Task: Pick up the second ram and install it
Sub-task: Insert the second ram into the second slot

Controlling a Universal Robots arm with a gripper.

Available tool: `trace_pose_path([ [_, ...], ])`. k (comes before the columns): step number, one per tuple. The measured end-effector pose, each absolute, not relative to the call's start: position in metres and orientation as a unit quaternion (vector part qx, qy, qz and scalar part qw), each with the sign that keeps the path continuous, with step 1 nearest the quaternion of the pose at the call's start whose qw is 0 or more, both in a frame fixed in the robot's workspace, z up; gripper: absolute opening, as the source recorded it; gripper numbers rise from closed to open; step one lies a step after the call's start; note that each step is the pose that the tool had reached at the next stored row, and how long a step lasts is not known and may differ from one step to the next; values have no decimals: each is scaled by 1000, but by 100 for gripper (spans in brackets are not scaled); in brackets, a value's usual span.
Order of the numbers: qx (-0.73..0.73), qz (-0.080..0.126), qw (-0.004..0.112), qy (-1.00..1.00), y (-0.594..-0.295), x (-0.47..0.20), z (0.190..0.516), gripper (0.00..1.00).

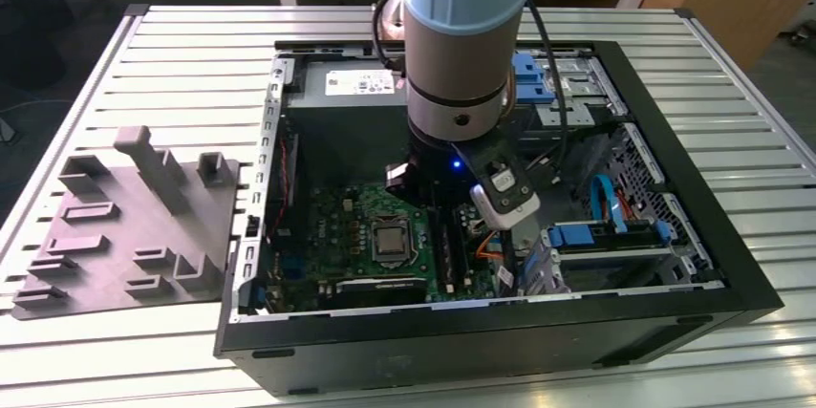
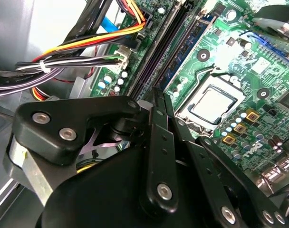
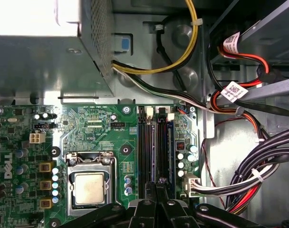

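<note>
One gripper [image 2: 158, 97] of yours hangs inside the open computer case [image 1: 714, 236], fingers pressed nearly together over the memory slots [image 3: 154, 142] beside the processor [image 3: 89, 188]. Between them you grip what looks like the edge-on ram stick [image 2: 159, 102], just above the slots.

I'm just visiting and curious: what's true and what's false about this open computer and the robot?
1. The computer case lies open on a slatted metal table. True.
2. The grey tray sits inside the case. False: it lies on the table beside the case, at the exterior view's left.
3. The arm reaches down into the case above the green board. True.
4. A fan covers the processor. False: its metal top is bare.
</note>
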State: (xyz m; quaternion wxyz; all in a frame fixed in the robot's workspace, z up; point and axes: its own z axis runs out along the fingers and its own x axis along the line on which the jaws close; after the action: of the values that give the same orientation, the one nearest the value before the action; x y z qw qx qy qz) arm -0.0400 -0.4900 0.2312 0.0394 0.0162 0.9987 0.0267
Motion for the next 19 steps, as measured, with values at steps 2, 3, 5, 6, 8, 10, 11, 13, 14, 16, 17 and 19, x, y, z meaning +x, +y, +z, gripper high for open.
trace_pose_path([
  [2,16,26,39,999,-490,-40,231,11],
  [3,16,26,39,999,-490,-40,231,11],
  [5,16,26,39,999,-490,-40,231,11],
  [6,16,26,39,999,-490,-40,231,11],
  [8,16,26,39,999,-490,-40,230,11],
  [10,17,25,39,999,-490,-40,230,11],
  [11,17,25,39,999,-490,-40,230,11],
  [13,17,25,39,999,-489,-40,229,11],
  [14,17,24,39,999,-489,-40,229,11],
  [16,17,22,39,999,-488,-40,228,11],
  [17,16,22,39,999,-488,-40,228,11],
  [19,16,22,39,999,-488,-40,228,11],
])
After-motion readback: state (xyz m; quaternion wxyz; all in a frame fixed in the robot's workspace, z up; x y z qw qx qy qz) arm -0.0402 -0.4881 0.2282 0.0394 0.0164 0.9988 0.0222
